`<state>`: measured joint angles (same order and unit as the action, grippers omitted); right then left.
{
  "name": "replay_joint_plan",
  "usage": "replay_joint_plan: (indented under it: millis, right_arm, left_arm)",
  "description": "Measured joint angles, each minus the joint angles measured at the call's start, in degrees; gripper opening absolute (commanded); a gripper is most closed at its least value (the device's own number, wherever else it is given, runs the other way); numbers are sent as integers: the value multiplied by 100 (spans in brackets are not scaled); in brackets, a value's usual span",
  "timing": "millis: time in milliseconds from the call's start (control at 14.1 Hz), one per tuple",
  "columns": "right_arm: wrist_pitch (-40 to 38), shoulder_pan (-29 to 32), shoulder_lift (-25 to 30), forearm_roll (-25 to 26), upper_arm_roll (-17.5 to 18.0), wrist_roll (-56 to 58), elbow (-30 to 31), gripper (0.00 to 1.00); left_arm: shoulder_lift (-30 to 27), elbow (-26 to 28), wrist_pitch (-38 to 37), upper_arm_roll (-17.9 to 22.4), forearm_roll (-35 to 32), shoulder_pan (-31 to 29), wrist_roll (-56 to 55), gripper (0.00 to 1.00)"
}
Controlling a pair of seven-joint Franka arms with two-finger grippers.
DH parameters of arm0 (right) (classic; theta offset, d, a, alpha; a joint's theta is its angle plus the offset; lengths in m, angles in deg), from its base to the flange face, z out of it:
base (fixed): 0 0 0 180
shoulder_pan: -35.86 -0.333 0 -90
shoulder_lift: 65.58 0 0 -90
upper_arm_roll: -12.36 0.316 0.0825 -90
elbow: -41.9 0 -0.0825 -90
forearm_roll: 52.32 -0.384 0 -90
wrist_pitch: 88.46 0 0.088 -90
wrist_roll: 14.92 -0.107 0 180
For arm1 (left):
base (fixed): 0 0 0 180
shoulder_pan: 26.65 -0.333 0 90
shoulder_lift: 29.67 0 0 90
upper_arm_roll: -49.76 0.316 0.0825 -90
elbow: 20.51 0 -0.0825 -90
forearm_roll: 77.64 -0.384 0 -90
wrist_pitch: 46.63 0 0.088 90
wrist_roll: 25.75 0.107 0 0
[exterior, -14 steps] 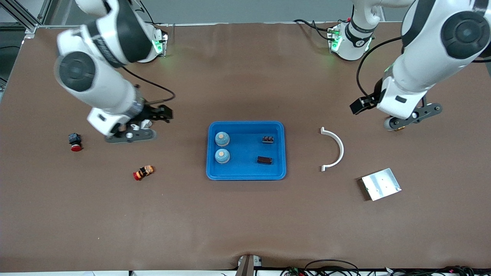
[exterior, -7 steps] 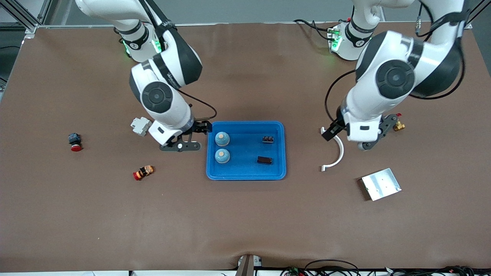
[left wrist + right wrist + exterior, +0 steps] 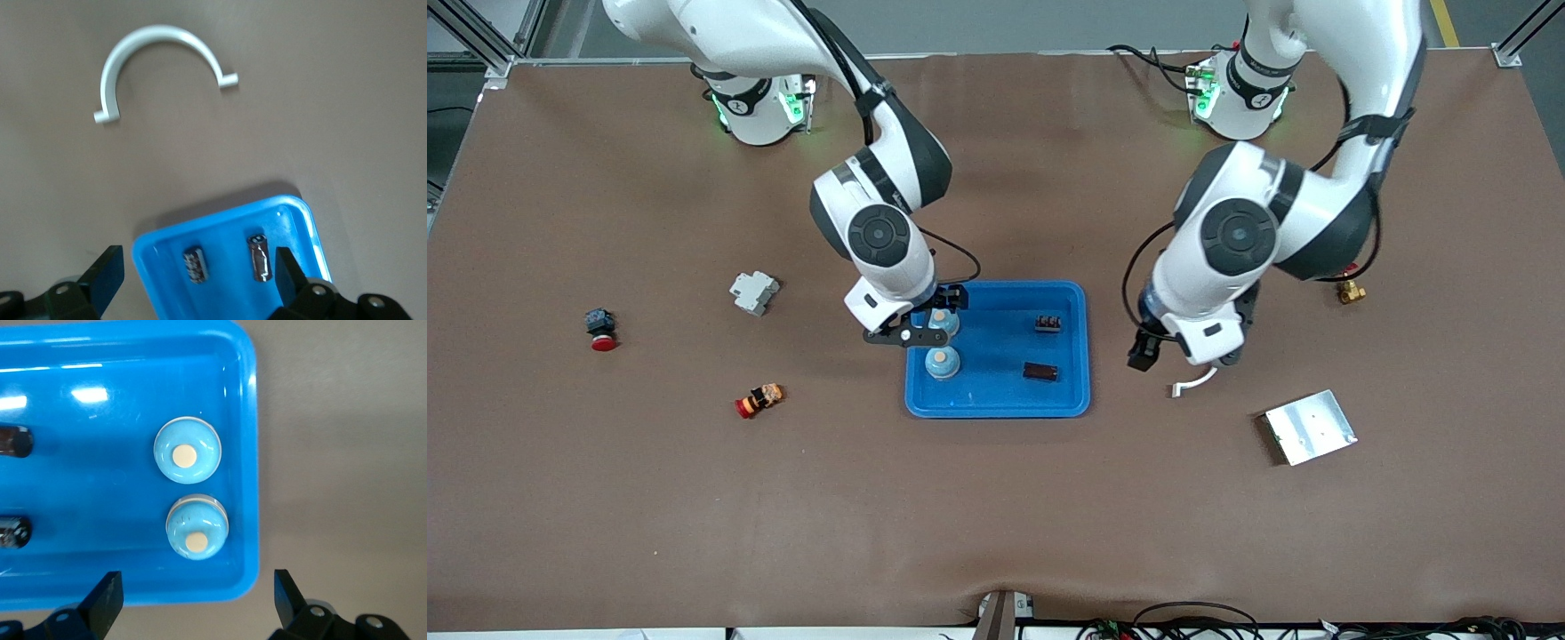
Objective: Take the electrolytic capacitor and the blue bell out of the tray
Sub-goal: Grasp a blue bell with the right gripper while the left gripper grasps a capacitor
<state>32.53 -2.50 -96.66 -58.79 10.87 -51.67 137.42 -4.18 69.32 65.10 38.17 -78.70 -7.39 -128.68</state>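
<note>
We're seeing no readable writing or brand marks on any part. The blue tray (image 3: 998, 404) is sitting mid-table, w/ two bells (image 3: 942, 363) (image 3: 941, 318) side by side at its right-arm end and two capacitors (image 3: 1040, 371) (image 3: 1048, 323) at its left-arm end.

The right gripper (image 3: 925, 333) is hanging over the tray's right-arm edge, above the bell lying farther from the front camera, fingers spread wide & pinching nothing; in the right wrist view both bells (image 3: 187, 455) (image 3: 197, 532) are showing between the finger tips (image 3: 103, 597), close to the tray wall (image 3: 248, 420).

The left gripper (image 3: 1178, 351) is hovering over bare table between the tray and the white half-ring bracket (image 3: 1193, 382), covering most of that bracket, jaws likewise wide apart & empty. Its wrist view is showing the capacitors (image 3: 194, 262) (image 3: 259, 257) just inside the tray's corner (image 3: 303, 213), w/ the bracket (image 3: 160, 63) well apart on the mat.

Around the tray we're finding open brown table on all sides. Loose parts are lying well apart: a grey block (image 3: 753, 292), red button (image 3: 600, 328) and red-orange part (image 3: 759, 400) toward the right arm's end; a metal plate (image 3: 1310, 427) and brass fitting (image 3: 1351, 290) toward the left arm's end.
</note>
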Motion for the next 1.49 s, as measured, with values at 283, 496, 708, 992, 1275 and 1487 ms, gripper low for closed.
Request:
replay_joint_plan:
  millis: [283,496,708,992,1275,1487]
  right_arm:
    - [449,-126,-363,-10,0,-155,37,100]
    - [597,-248,-514,-10,0,-288,43,100]
    - [742,-286,-540,-10,-1,-312,135,100]
    - [1391,-287,-545,-11,-5,-325,552,100]
    - [1418,-293,-544,-11,-5,-329,562,100]
    - [1419,-309,-544,-11,-5,-382,565,100]
  left_arm:
    - [339,-7,424,0,-15,207,-688,100]
    - [591,-10,663,0,-290,404,-1329,100]
    - [901,-150,903,1,-625,542,-1924,100]
    - [1340,-446,976,1,-704,583,-2138,100]
    - [1552,-576,1079,1,-704,607,-2303,100]
    - [1817,-786,1107,1,-704,646,-2304,100]
